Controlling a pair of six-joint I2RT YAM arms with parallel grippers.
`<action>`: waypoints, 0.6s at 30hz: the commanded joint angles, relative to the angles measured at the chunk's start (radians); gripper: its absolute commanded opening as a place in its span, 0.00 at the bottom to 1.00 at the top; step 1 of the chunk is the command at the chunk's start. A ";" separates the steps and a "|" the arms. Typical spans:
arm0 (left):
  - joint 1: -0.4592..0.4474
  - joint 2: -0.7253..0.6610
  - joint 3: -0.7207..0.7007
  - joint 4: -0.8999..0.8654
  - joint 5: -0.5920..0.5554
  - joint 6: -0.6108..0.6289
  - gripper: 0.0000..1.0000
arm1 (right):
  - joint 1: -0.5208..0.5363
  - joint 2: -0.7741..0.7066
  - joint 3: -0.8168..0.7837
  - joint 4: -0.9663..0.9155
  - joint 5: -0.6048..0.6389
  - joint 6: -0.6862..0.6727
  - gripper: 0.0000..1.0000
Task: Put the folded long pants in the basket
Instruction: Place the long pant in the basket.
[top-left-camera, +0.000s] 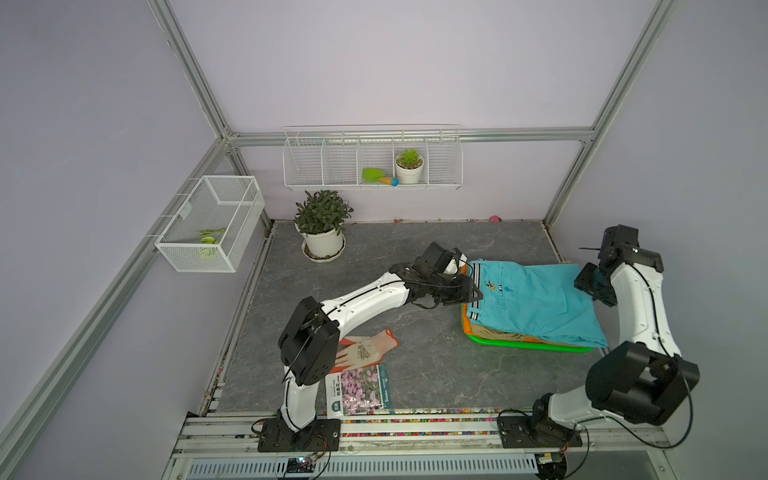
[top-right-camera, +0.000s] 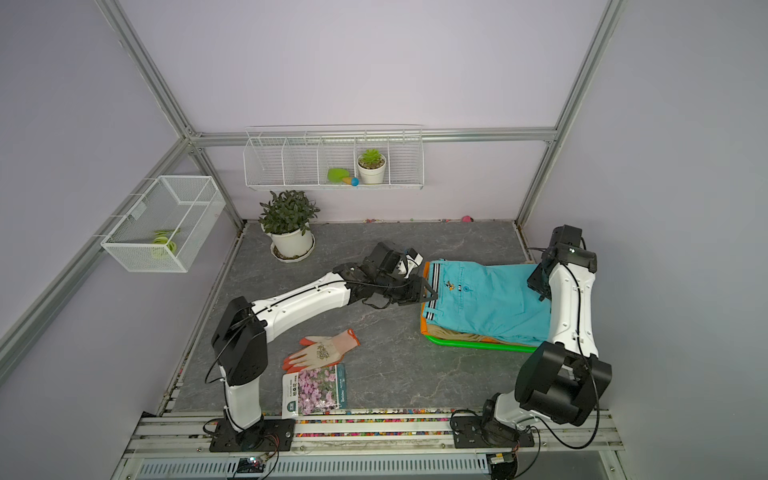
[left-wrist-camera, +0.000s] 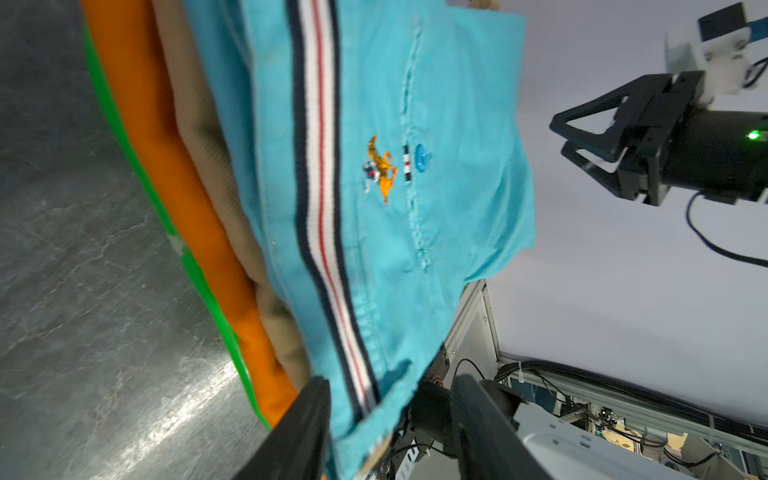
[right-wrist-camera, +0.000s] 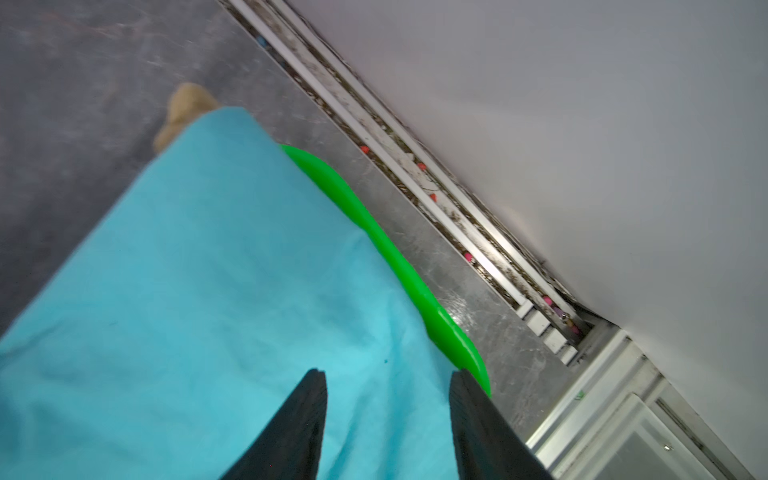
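Turquoise pants (left-wrist-camera: 374, 166) between half-open left claw (left-wrist-camera: 390, 380)

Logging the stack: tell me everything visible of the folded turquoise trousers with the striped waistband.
The folded turquoise trousers look like woven cloth, with a navy, white and red striped waistband, an orange embroidered emblem and a blue button. They lie flat atop a khaki pair and an orange pair in the green plastic basket. The open left gripper straddles a waistband corner; the open right gripper is at the opposite end.
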 joint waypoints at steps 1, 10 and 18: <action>0.013 -0.076 -0.009 -0.016 -0.013 0.038 0.51 | 0.016 -0.020 0.023 0.032 -0.085 -0.019 0.53; 0.049 -0.004 0.068 0.043 0.165 0.081 0.13 | 0.027 0.148 0.073 0.134 -0.203 0.047 0.28; -0.002 0.155 0.127 0.052 0.194 0.058 0.00 | 0.026 0.366 0.191 0.117 -0.072 0.119 0.26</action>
